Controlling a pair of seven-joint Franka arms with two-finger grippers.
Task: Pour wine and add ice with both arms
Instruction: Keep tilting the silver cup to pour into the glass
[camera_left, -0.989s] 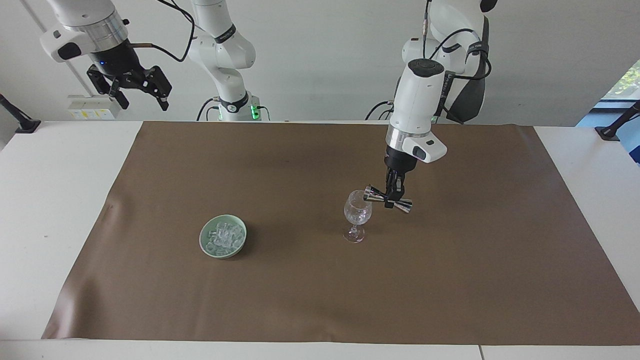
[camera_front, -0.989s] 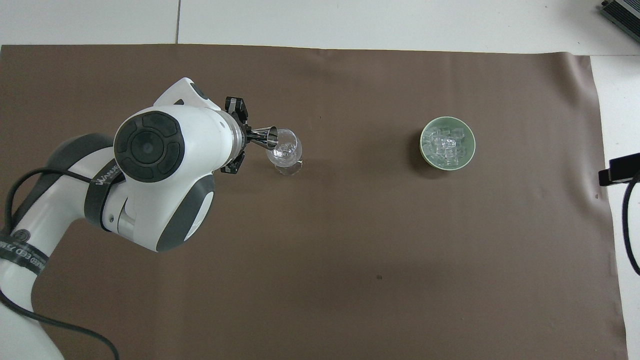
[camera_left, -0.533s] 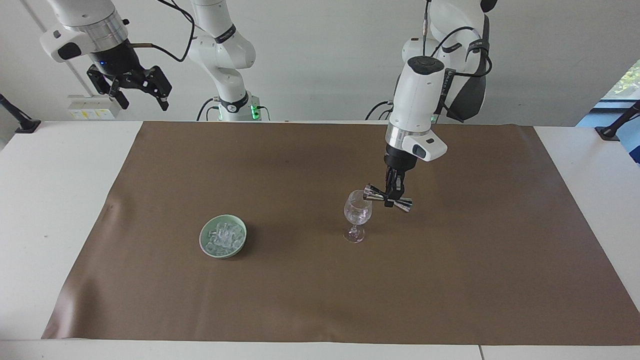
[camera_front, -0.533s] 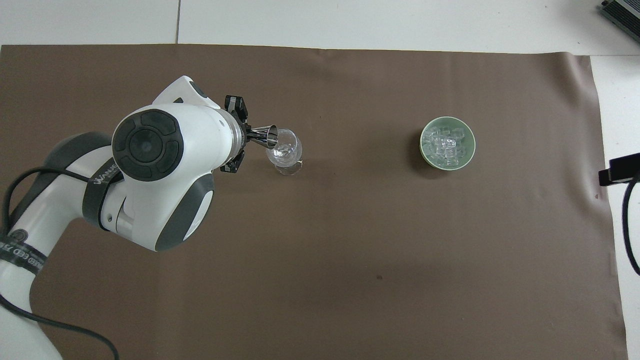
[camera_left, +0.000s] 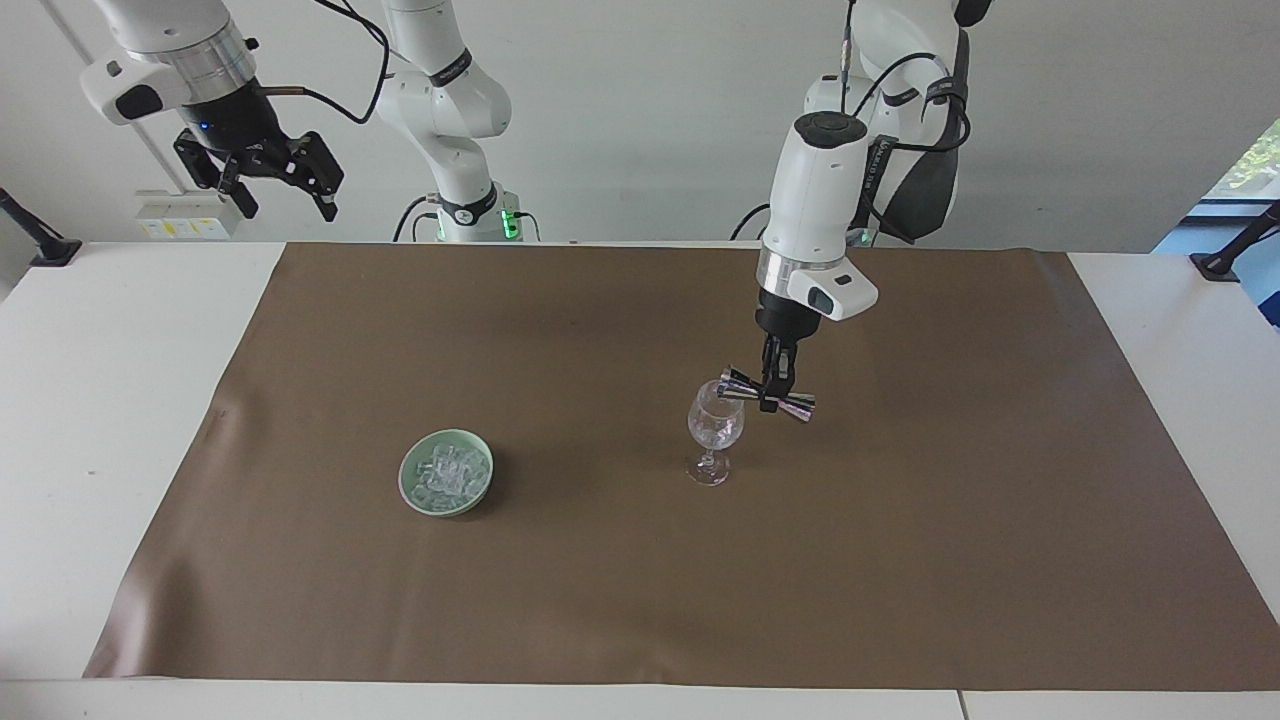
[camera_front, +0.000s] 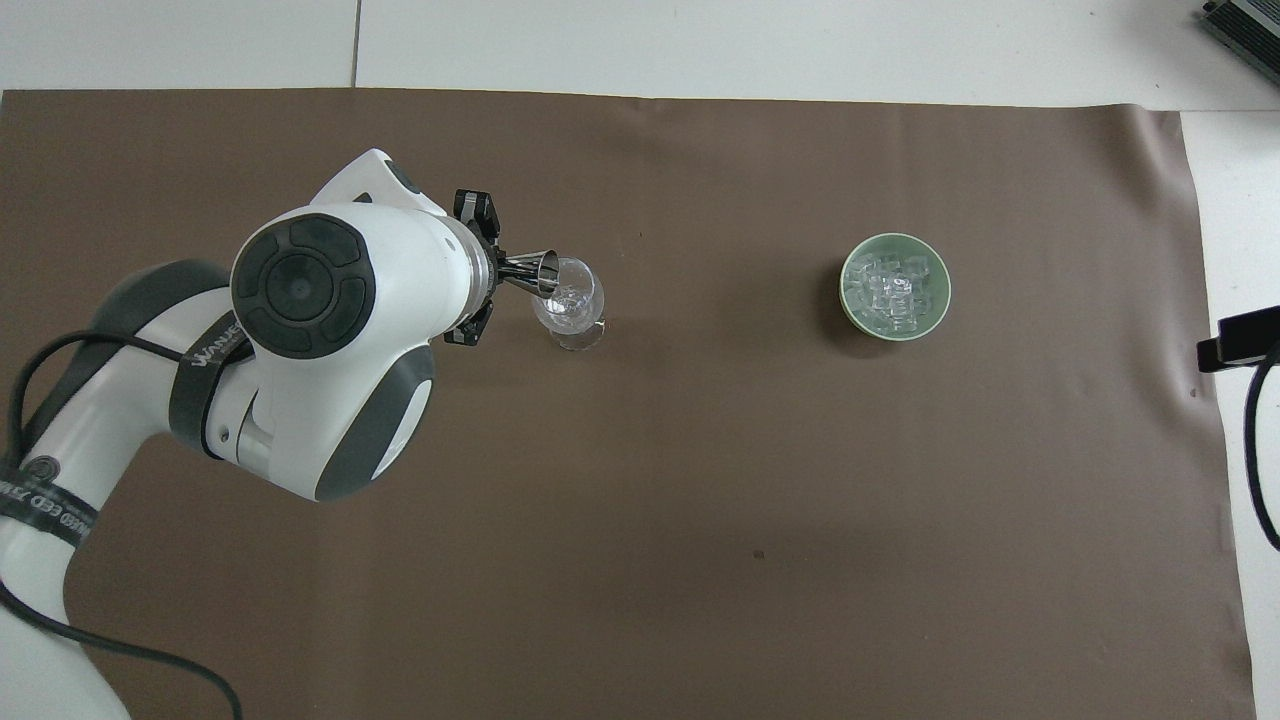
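Your left gripper (camera_left: 772, 392), clamped on the jigger (camera_left: 767, 395), lays it sideways, mouth at the glass (camera_left: 715, 425) rim; your right gripper (camera_left: 270, 175) waits agape, nearer the ice (camera_left: 447, 472).

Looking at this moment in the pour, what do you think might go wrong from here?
1. The left gripper holds the metal jigger tipped at the rim of the stemmed glass; a nudge might topple that narrow-footed glass.
2. The jigger's mouth sits at the rim's edge, so liquid may spill onto the brown mat.
3. The right gripper waits, open, high above the table's edge, away from the ice in the green bowl.
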